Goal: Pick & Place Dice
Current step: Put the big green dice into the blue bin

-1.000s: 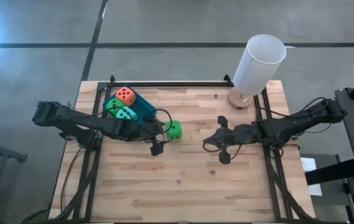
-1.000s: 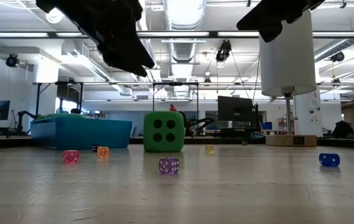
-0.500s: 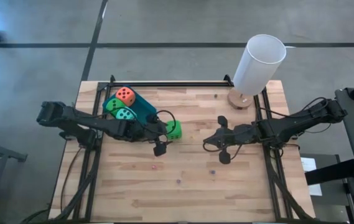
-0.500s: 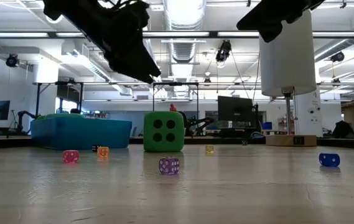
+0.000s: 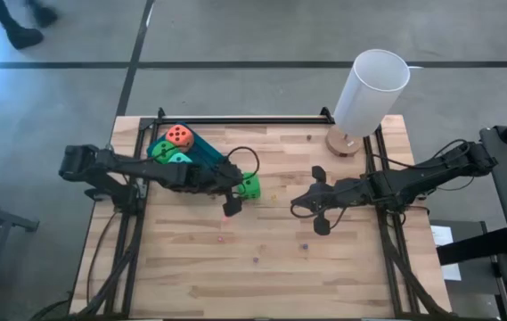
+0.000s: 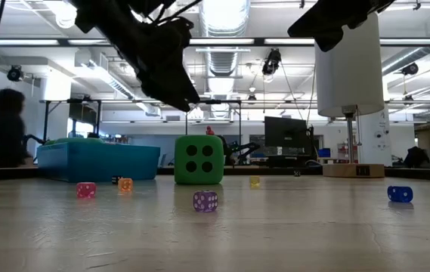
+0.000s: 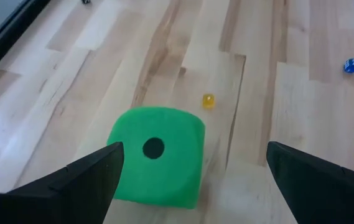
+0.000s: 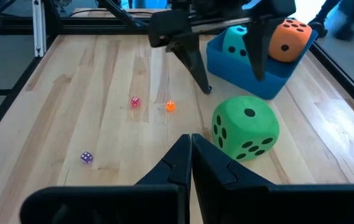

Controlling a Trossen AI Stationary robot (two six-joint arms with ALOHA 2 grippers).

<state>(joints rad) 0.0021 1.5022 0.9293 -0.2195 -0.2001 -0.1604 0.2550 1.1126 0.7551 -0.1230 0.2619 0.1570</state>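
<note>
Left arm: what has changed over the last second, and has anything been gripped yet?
The left gripper has moved across the table toward the loose green die, and its open fingers are still above and short of it; nothing is gripped yet. That die, the three dice in the blue tray and the right gripper, shut and waiting mid-table, have not moved.

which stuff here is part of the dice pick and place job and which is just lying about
Job:
- green die on the table, left tool open and above it
- orange-red die, teal die and second green die in the blue tray

Lying about:
- white cylinder on a wooden base
- tiny dice: pink, orange, purple, yellow, blue
- right tool, shut, waiting
</note>
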